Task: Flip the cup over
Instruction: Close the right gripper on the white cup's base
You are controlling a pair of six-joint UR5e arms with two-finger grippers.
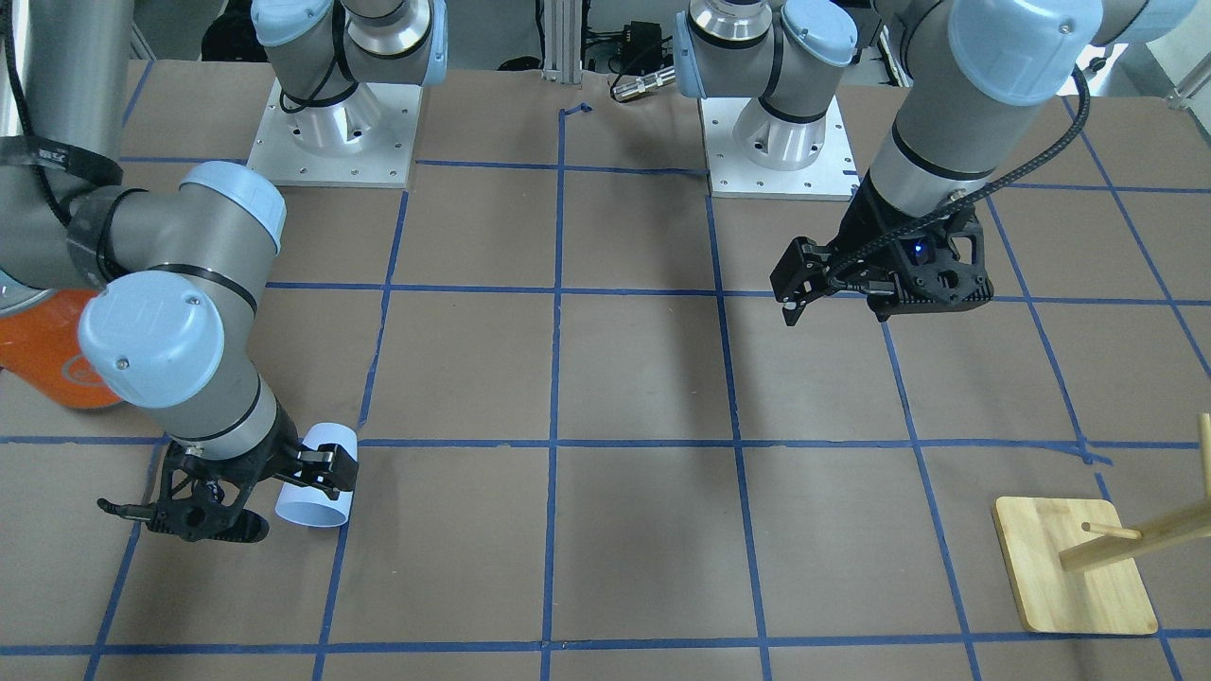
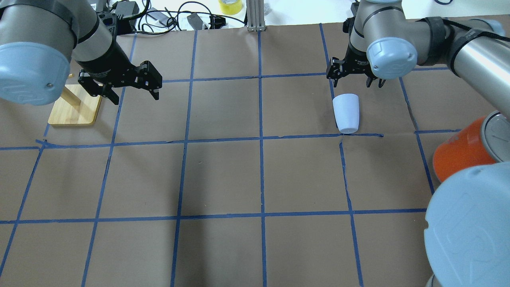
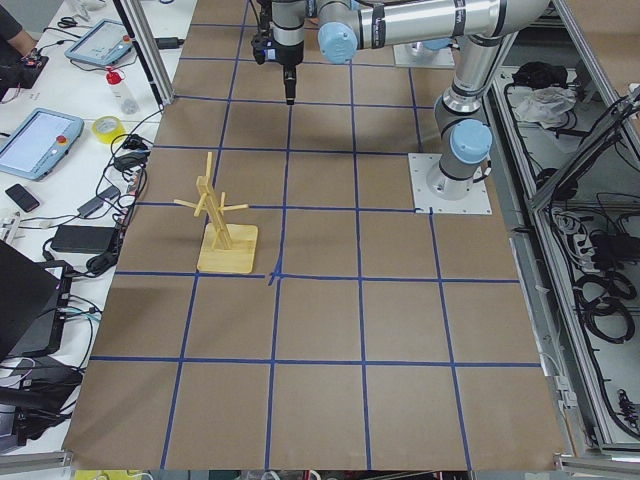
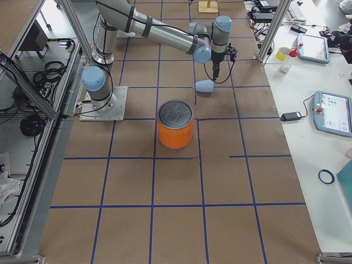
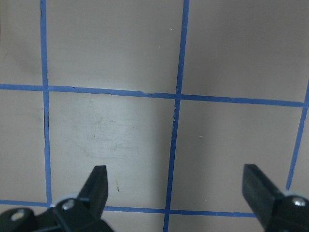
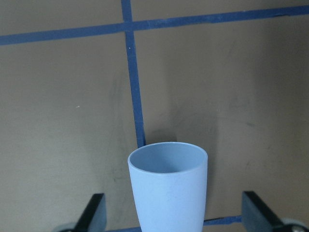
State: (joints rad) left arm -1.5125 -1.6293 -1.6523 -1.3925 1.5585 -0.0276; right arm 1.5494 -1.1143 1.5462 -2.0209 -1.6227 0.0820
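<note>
The pale lavender-blue cup (image 2: 346, 113) lies on its side on the brown table, along a blue tape line. It also shows in the front view (image 1: 317, 478) and the right side view (image 4: 204, 86). My right gripper (image 2: 354, 83) is open and hangs just over the cup's end that points away from the robot. In the right wrist view the cup (image 6: 168, 191) sits between the two fingers (image 6: 94, 208), with a gap on each side. My left gripper (image 2: 135, 95) is open and empty, held above bare table (image 5: 176, 174).
A big orange can (image 4: 176, 129) with a silver lid stands on the robot's right, between the cup and the robot; it also shows behind the right arm (image 1: 47, 350). A wooden peg stand (image 2: 75, 105) on a square base stands beside the left gripper.
</note>
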